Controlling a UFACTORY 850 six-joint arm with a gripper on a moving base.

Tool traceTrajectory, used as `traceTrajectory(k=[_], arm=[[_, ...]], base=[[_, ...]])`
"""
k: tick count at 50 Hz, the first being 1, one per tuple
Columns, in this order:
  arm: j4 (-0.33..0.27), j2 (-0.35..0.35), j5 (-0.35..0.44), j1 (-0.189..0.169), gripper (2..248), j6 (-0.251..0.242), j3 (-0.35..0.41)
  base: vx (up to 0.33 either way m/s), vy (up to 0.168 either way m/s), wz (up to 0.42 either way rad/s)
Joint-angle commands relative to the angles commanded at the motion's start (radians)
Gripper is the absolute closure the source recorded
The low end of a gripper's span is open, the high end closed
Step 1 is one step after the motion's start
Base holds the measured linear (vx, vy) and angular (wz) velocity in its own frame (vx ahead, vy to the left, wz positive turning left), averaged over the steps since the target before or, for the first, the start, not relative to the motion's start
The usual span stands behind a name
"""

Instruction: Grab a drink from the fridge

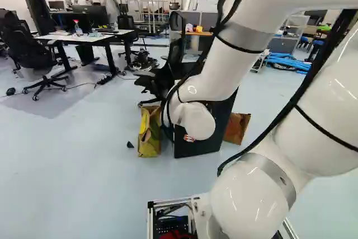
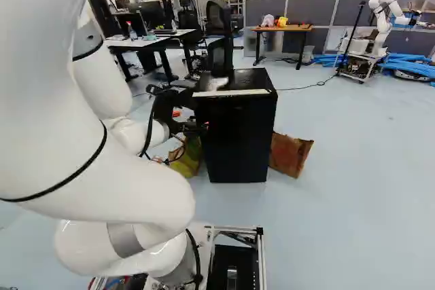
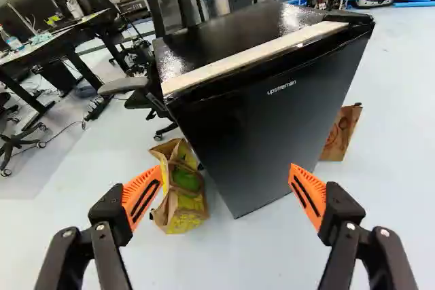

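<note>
- One fridge [image 3: 234, 26] is noted upright on the floor [image 3: 234, 259], ahead of the tool [image 3: 225, 171], its door [image 3: 258, 137] shut.
- No drink is seen; storage behind that door is presumed.
- The tool is found released, spread wide with nothing grasped, probably so that the door's edge can be taken.
- A yellow bag [image 3: 185, 198] and a brown bag [image 3: 341, 132] are stood at opposite sides of the fridge, the reason undetermined.
- Door opening is judged the next requirement; snagging of either bag should be avoided.

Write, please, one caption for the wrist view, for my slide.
The open tool before a closed black fridge, a yellow-brown bag standing beside it.
</note>
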Motion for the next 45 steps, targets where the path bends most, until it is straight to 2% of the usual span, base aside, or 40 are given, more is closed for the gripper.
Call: traceTrajectory(k=[19, 45], arm=[[0.044, -0.104, 0.099, 0.080, 3, 0.000, -0.036], [0.097, -0.271, 0.242, 0.167, 3, 0.000, -0.120]], base=[[0.000, 0.000, 0.000], [0.000, 0.000, 0.000]])
